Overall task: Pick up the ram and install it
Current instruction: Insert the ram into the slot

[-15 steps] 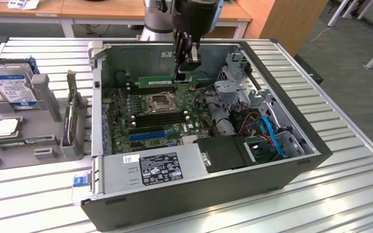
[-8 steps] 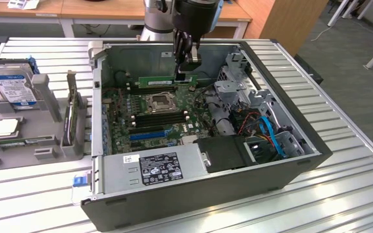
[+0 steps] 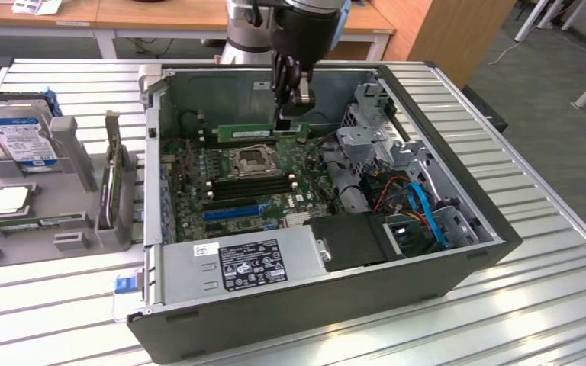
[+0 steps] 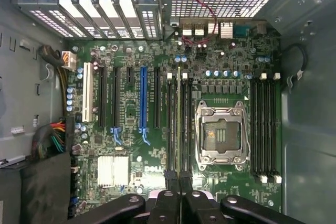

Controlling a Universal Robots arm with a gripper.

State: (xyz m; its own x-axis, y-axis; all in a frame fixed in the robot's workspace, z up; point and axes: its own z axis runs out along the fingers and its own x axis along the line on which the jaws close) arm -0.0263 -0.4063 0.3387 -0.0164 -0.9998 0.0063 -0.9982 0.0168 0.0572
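The ram is a long thin green stick, held level above the motherboard just behind the CPU socket in the exterior view. My gripper reaches down into the open computer case and is shut on the ram near its end on the exterior view's right. In the wrist view the ram shows edge-on as a thin pale line over the black memory slots beside the CPU socket. My gripper pinches the ram between its black fingers.
A grey fixture at the exterior view's left holds a hard drive, an upright expansion card and a CPU chip. Inside the case are the power supply, drive cage and blue cables. More memory slots flank the socket.
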